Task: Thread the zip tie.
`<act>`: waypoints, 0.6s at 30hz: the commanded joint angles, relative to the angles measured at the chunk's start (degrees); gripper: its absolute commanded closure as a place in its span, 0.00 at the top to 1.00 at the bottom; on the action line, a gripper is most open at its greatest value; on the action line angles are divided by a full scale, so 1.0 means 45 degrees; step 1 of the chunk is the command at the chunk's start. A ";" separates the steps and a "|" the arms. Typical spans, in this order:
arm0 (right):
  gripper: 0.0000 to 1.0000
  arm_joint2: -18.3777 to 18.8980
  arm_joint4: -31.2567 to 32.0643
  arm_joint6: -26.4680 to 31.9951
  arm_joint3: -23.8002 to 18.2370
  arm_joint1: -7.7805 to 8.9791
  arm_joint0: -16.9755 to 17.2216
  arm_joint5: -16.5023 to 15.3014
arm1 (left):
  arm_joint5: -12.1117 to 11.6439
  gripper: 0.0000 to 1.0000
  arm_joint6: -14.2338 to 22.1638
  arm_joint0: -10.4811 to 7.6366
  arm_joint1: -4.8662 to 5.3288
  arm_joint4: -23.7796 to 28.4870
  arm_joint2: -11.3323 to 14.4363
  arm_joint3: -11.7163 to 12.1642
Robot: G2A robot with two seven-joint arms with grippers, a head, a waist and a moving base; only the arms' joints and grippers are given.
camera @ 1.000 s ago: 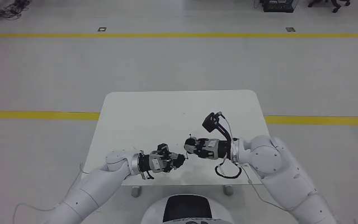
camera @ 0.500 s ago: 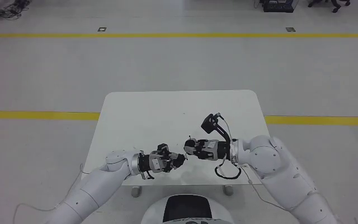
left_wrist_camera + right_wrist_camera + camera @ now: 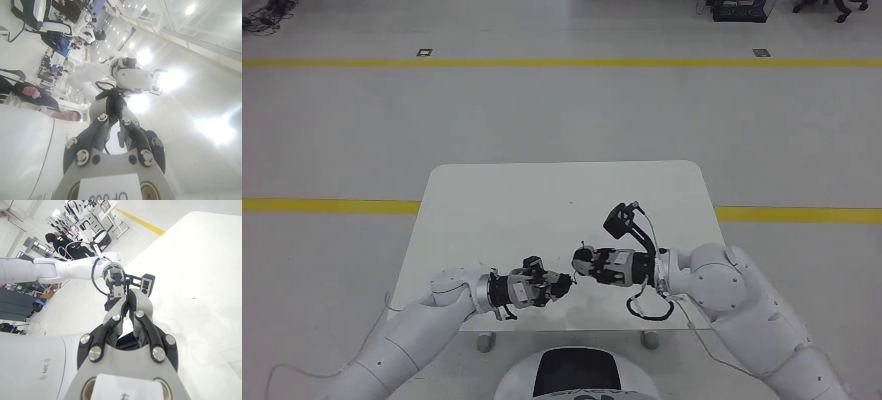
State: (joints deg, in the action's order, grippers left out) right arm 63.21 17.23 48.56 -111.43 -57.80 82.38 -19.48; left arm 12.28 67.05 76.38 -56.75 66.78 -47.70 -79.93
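A thin black zip tie (image 3: pixel 102 96) spans the small gap between my two grippers, above the white table near its front edge. My left gripper (image 3: pixel 114 100) is shut on its strap, which runs up between the pads. Its loose end bends sideways towards the right gripper (image 3: pixel 132 91) just beyond. In the right wrist view my right gripper (image 3: pixel 129 294) is shut on the tie (image 3: pixel 128 283), whose end pokes out past the fingertips towards the left gripper (image 3: pixel 116 285). Seen from above, the left gripper (image 3: pixel 562 284) and right gripper (image 3: pixel 582 266) meet tip to tip.
The tabletop stretches bare behind the grippers, apart from a few small dark specks (image 3: pixel 193 298). The table's front edge lies in front of both wrists. A black cable loop (image 3: pixel 650 305) hangs from the right forearm.
The right gripper has stayed where it was. Both stay shut on the zip tie.
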 commanded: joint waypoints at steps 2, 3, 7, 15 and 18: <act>0.00 0.0025 -0.0047 -0.0071 -0.0045 0.0042 0.0041 0.0000 | 0.0013 0.00 0.0011 0.0008 -0.0003 0.0030 -0.0019 0.0024; 0.00 0.0025 -0.0055 -0.0074 -0.0062 0.0056 0.0043 0.0000 | 0.0014 0.00 0.0013 0.0011 -0.0004 0.0038 -0.0022 0.0027; 0.00 0.0004 -0.0069 -0.0081 -0.0101 0.0115 0.0036 0.0000 | 0.0022 0.00 0.0008 0.0014 -0.0012 0.0065 -0.0038 0.0054; 0.00 -0.0082 -0.0096 -0.0160 -0.0146 0.0224 -0.0013 0.0000 | 0.0025 0.00 -0.0026 0.0001 -0.0032 0.0087 -0.0061 0.0108; 0.00 -0.0108 -0.0087 -0.0231 -0.0172 0.0261 -0.0021 0.0000 | 0.0015 0.00 -0.0028 0.0003 -0.0036 0.0088 -0.0071 0.0115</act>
State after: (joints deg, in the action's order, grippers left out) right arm 62.75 16.81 47.59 -112.18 -56.67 82.29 -19.48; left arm 12.37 66.92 76.39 -56.91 67.16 -48.01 -79.41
